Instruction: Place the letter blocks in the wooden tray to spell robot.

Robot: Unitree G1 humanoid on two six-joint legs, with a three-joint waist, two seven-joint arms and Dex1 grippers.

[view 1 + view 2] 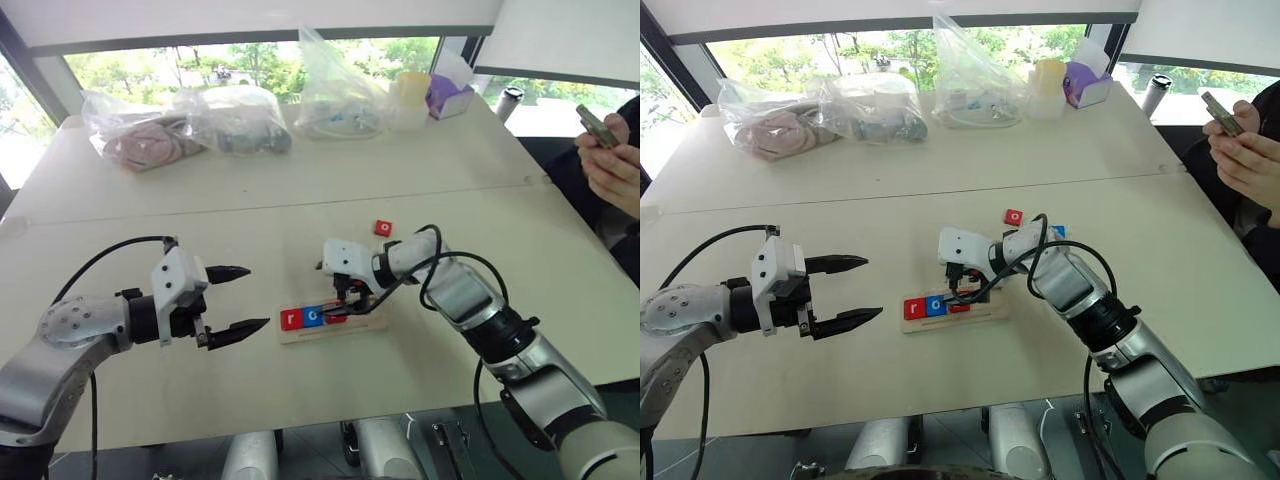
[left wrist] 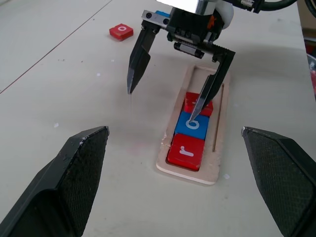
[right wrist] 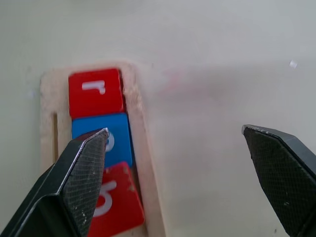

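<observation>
Currently both grippers are spread wide and empty. Left gripper (image 1: 237,298) hangs clear of the work, near the table edge, its tips aimed toward the tray.

Next out, the wooden tray (image 1: 352,327) lies flat on the table (image 1: 300,190), with three blocks seated from its left end: red r (image 2: 186,151), blue o (image 2: 191,123), red b (image 3: 111,200). The b looks slightly skewed in the slot in the right wrist view; can't tell if it's fully down.

Right gripper (image 2: 165,102) is over the tray, pointing down. One finger (image 2: 206,94) sits right over the blue o, the other finger (image 2: 138,61) hangs over bare table beside the tray. Touching or just above: can't tell.

Risks:
- Finger over the slot drags sideways on lift-out: pops the o or b, or shoves the light tray.
- Skewed b blocks the fourth slot, so the next block jams.
- Cable looped by the right wrist could snag on a reach.

Farther out, the remaining red o block (image 1: 383,227) lies loose, well apart from the tray. A sliver of blue (image 1: 1059,231) beside the arm is probably the t block, letter not readable.

View differences: the left wrist view gives the finger-to-tray relation that the head views hide behind the wrist. The right wrist view gives the b's skew. The head views give the bags (image 1: 190,125) and a person's hands (image 1: 612,165) with a phone at the far side.
</observation>
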